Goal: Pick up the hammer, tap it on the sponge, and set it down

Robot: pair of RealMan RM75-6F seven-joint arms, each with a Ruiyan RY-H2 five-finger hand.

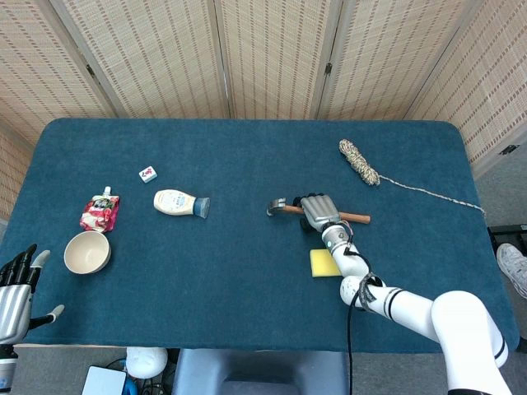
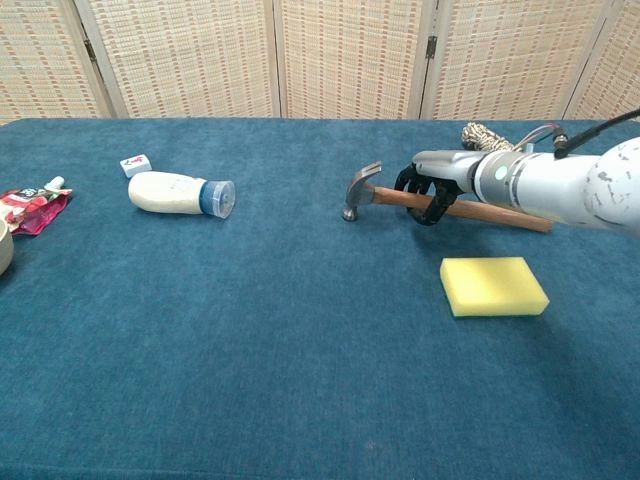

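The hammer (image 1: 356, 217) (image 2: 492, 213) lies on the blue table, its steel head pointing left and its wooden handle running right. My right hand (image 1: 319, 211) (image 2: 436, 180) sits over the handle just behind the head, and its dark fingers (image 2: 418, 197) curl around the wood. The yellow sponge (image 1: 322, 263) (image 2: 494, 286) lies flat in front of the handle, partly covered by my right forearm in the head view. My left hand (image 1: 15, 288) hangs off the table's near left corner with its fingers apart, holding nothing.
A white bottle (image 1: 181, 202) (image 2: 180, 193) lies on its side left of centre, with a small tile (image 1: 147, 174) behind it. A snack pouch (image 1: 100, 211) and a bowl (image 1: 86, 252) sit at the left edge. A rope coil (image 1: 359, 161) lies behind the hammer.
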